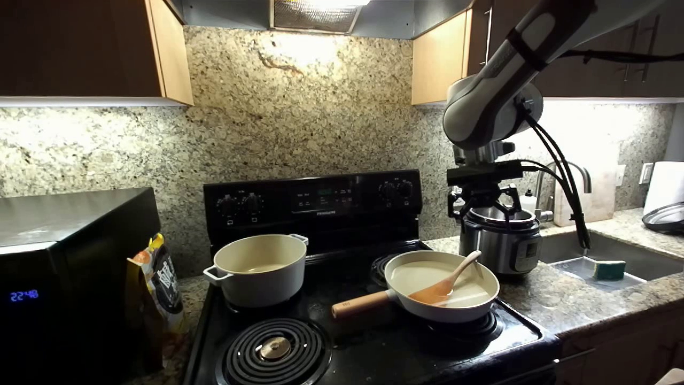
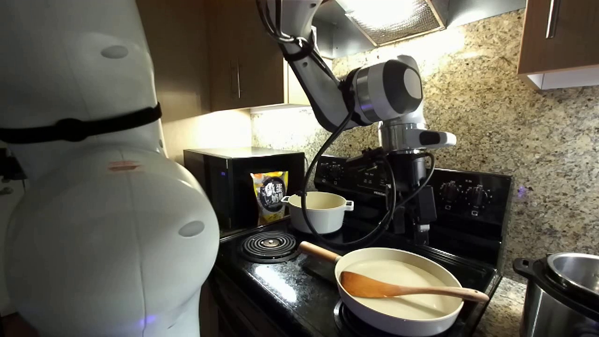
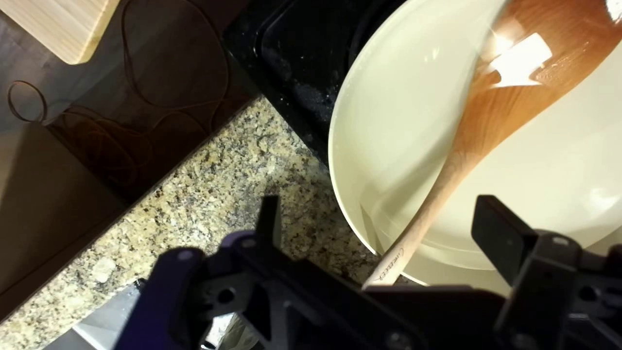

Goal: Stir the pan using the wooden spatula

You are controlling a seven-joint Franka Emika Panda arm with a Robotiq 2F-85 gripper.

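Wooden spatula (image 2: 388, 289): it lies in the pan (image 1: 422, 275), which stands on the stove (image 1: 363, 342); the broad blade is down inside, and the handle slants up and out over the rim, on the side toward the steel pot (image 1: 497, 248).
Tool (image 3: 378, 209): its fingers (image 3: 503, 238) stand wide apart and hold nothing.
Way from tool to spatula: downward; both exterior views show free space between the tool and the handle. How far it is to the side, I cannot tell.
Nearest part: the handle; in the wrist view its end appears in the gap between the fingers, and the tip is hidden by the tool.
Long axis of the spatula: oblique in the wrist view, from the handle at the bottom to the blade at upper right; so it crosses the closing line of the fingers with a slant, not square.
Coming grip: probably needs a small turn of the wrist, then going down with one finger on each side of the handle.
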